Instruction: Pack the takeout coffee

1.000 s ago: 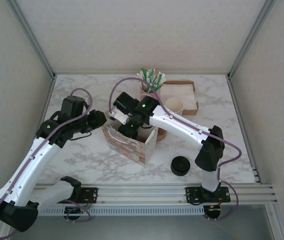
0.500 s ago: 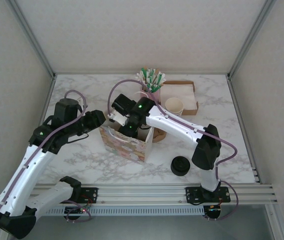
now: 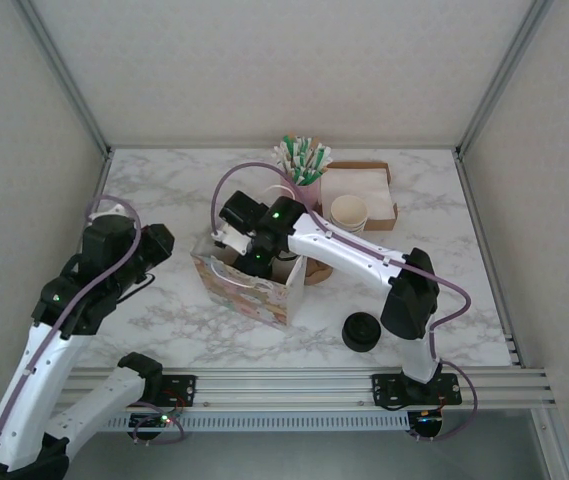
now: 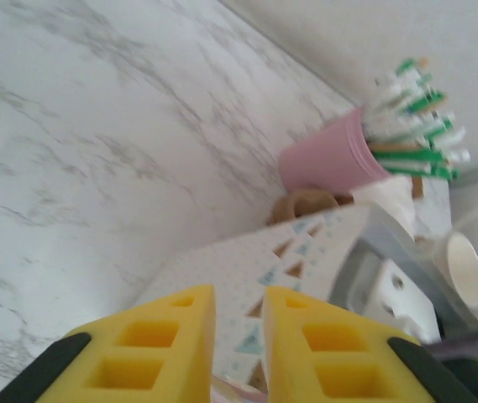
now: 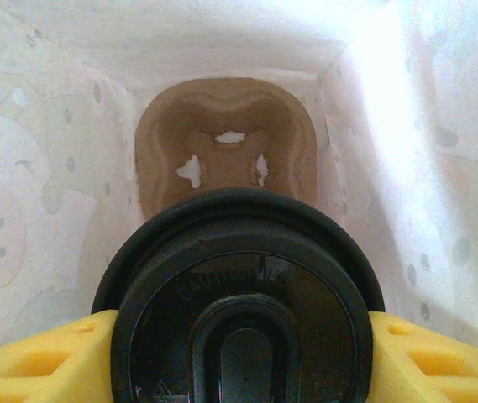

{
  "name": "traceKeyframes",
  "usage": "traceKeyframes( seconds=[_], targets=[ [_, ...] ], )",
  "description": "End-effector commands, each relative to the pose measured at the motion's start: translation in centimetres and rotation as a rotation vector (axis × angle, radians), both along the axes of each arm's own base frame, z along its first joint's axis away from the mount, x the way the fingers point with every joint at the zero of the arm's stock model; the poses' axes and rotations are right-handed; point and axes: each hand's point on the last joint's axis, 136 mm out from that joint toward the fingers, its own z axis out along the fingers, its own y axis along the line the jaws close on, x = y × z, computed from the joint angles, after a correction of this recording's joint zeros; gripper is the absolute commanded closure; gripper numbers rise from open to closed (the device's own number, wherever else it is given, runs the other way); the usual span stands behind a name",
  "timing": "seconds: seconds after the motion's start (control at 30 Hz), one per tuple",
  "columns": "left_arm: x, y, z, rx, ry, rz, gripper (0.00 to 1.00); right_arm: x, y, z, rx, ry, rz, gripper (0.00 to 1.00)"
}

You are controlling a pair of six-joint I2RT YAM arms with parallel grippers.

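While the bag (image 3: 249,290) stood open on the desk (image 3: 164,190), the takeout coffee (image 5: 239,294) was held inside it by the right gripper (image 5: 239,361), whose yellow fingers (image 5: 37,365) were clamped on either side of the cup's black lid. Below the cup, at the bottom of the bag, a brown cardboard cup carrier (image 5: 226,143) was seen, and the cup was judged not yet seated in it.

The left gripper (image 4: 239,344) was placed beside the bag and apart from it, almost closed, with a narrow slit between its fingers and nothing seen gripped there.

Several faults were thought possible from here. If the cup were let go too high, or off the centre of a carrier well, it could be tipped against the paper wall and the coffee spilled. Since the bag was not steadied by the other arm, it could be dragged or toppled by any brush of the right arm against its rim. The lid could also be loosened if it were squeezed harder or the cup were caught on the carrier's edge.
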Motion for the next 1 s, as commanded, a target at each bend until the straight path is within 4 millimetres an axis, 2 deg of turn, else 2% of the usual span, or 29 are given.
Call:
traceKeyframes(
  seconds=[0.0,0.13,0.23,0.33,0.67,0.8,0.97],
  targets=[
    [0.2,2.5,-3.1,0.019,0.075,0.149,0.79,-0.4,1.5,0.5,0.033,-0.007,0.039,0.47],
    [0.7,2.5,-7.4,-0.037,0.158,0.165,0.8,-0.4,1.9,0.9,0.049,-0.02,0.048,0.47],
    [1.5,1.6,-11.0,-0.141,0.214,0.134,0.83,-0.3,2.3,1.1,0.063,-0.029,0.057,0.47],
    [2.0,0.6,-13.7,-0.192,0.232,0.098,0.83,-0.2,2.5,1.0,0.069,-0.036,0.058,0.47],
    [2.1,-1.0,-19.2,-0.254,0.277,0.039,0.78,0.2,3.2,0.2,0.077,-0.044,0.056,0.48],
    [2.0,-0.6,-20.3,-0.22,0.294,0.051,0.77,0.3,3.2,0.0,0.076,-0.047,0.055,0.48],
    [2.4,0.4,-20.7,-0.172,0.302,0.088,0.78,0.2,2.8,-0.2,0.063,-0.052,0.051,0.48]
  ],
)
